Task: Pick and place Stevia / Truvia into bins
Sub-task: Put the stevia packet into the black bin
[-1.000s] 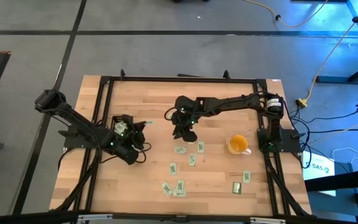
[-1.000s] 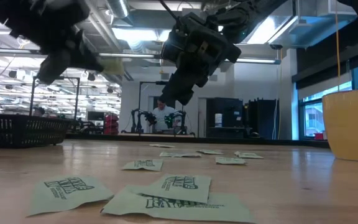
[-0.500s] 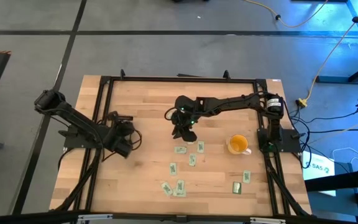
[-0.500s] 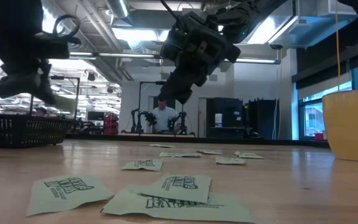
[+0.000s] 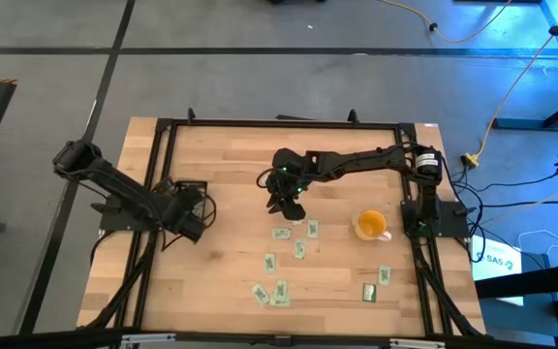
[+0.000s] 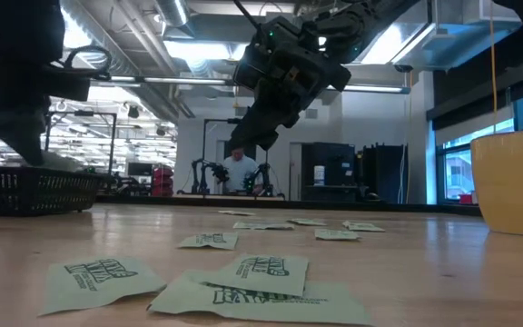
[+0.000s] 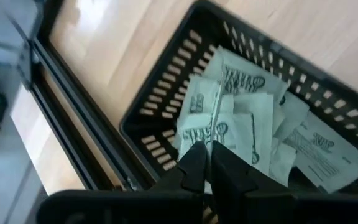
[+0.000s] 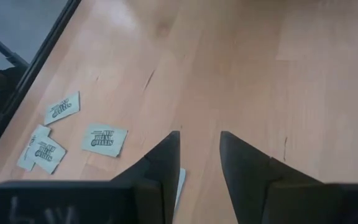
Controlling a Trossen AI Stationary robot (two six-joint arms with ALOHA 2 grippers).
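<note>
The left end effector [image 7: 209, 163] hangs right over the black bin [image 7: 166, 99] at the left side of the tabletop [image 5: 231, 160], its fingers pinched together on the edge of one sachet [image 7: 217, 112] that stands on end between them, above the pile. Under it the bin holds a heap of pale green and white Stevia sachets [image 7: 260, 134], overlapping at all angles and covering most of the floor of the tray. The bin's low walls are slotted, and it sits close against the dark frame rail along the tabletop's left edge. From above, the left end effector [image 5: 190, 208] covers most of the bin [image 5: 184, 186].

Near the middle of the tabletop the right end effector [image 8: 199, 163] hovers with its fingers apart and nothing between them. It points down at bare wood, with a sachet's corner just showing beside one finger. From above, this right end effector [image 5: 289, 206] sits just beyond the nearest loose sachet [image 5: 281, 234].

More loose sachets [image 5: 271, 292] lie scattered flat across the near half of the tabletop, a few overlapping. A yellow cup [image 5: 371, 225] stands to the right of them, upright; I cannot tell what is inside it. Beyond the tabletop, a person [image 6: 239, 170] stands far back in the room.
</note>
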